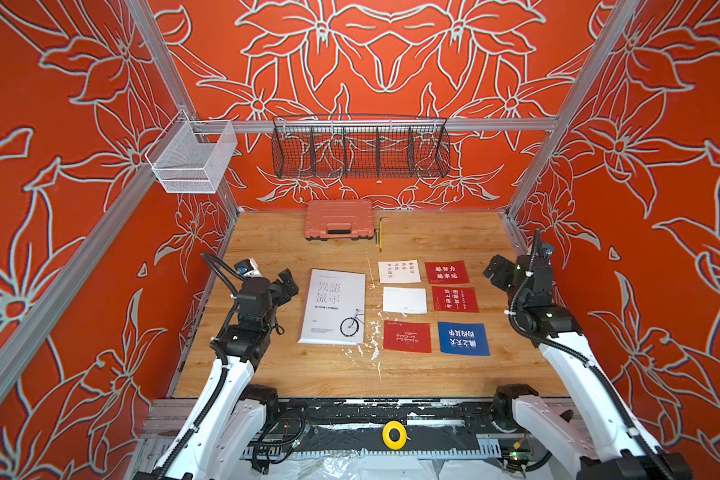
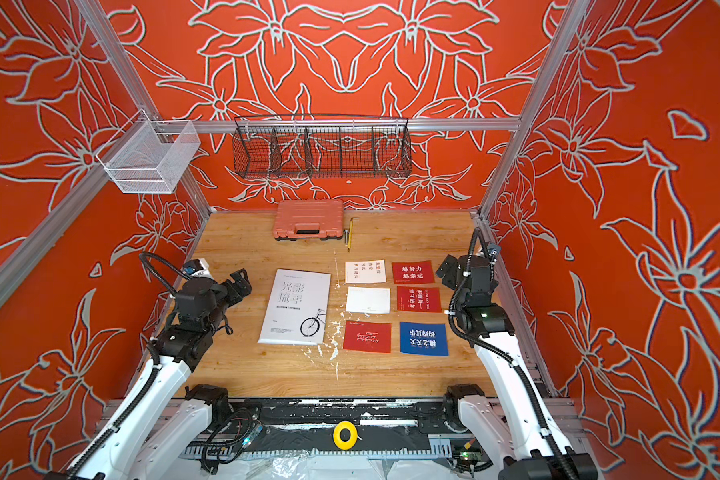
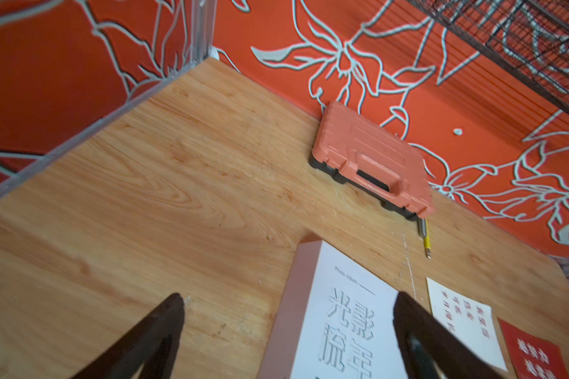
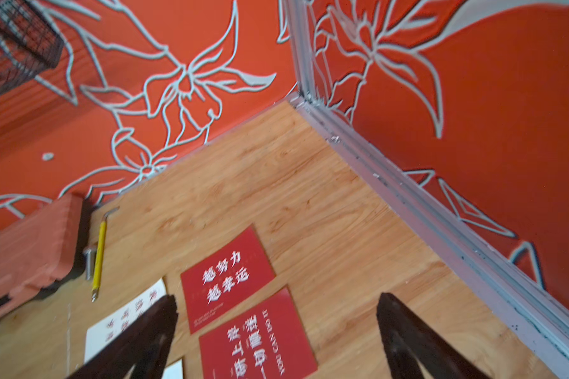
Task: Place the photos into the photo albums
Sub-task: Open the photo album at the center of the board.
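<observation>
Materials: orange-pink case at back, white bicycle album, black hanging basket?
Orange-pink ribbed case: likely moulded plastic, matte, with moulded handle.
White bicycle-cover album: seemingly paper or card, matte printed cover.
Black hanging basket: wire mesh, probably coated metal, see-through grid.

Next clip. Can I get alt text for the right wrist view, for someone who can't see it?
The right claw hangs open and empty, facing two red photos with white writing lying flat on the wooden table. Beside them lie a white photo, a yellow-handled tool and an orange-pink case, with red floral walls behind.
</observation>
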### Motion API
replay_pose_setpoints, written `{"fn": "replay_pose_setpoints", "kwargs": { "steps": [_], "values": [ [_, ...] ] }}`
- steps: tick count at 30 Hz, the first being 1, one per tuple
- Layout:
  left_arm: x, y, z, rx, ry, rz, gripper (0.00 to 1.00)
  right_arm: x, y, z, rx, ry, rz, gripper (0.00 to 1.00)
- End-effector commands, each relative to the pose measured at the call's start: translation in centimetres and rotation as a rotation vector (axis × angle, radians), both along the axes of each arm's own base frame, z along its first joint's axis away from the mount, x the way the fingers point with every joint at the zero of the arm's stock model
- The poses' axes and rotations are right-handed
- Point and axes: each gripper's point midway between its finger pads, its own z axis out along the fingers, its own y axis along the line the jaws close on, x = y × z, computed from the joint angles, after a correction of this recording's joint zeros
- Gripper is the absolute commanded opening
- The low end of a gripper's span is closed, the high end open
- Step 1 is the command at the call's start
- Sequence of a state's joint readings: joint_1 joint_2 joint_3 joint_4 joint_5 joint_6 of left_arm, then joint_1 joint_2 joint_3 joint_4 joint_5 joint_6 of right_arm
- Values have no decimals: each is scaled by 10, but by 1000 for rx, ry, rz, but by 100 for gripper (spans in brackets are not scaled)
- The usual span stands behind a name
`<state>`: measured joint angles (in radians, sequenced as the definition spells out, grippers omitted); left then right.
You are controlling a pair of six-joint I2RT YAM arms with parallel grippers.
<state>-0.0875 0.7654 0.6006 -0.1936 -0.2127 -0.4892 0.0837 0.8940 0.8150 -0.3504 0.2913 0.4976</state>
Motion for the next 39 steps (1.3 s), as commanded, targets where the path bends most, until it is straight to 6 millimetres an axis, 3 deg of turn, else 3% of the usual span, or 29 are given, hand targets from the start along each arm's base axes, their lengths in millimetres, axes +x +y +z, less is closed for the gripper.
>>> {"fn": "replay_pose_setpoints", "kwargs": {
  "steps": [1, 7, 15, 19, 21, 26, 30, 39],
  "values": [
    [-15, -17, -27, -72, 176, -53, 97, -11, 34, -10, 19, 142, 168, 98],
    [-27, -36, -57, -63, 348, -140, 97, -23, 99, -16, -3, 233, 436, 97],
    [-42, -51, -85, -69, 454, -204, 97, -43, 216, -49, 308, 294, 839, 96],
    [-46, -60, -103, -105, 489, -242, 100, -52, 261, -69, 372, 354, 943, 95],
    [-46, -68, -113, -135, 518, -277, 94, -55, 285, -76, 406, 369, 994, 95],
    [-46, -80, -141, -162, 621, -331, 88, -58, 329, -89, 484, 408, 1075, 91],
    [-41, -84, -146, -178, 620, -339, 87, -55, 356, -102, 528, 446, 1093, 86],
    [-34, -100, -152, -212, 646, -390, 83, -37, 384, -142, 588, 504, 1059, 72]
  ]
}}
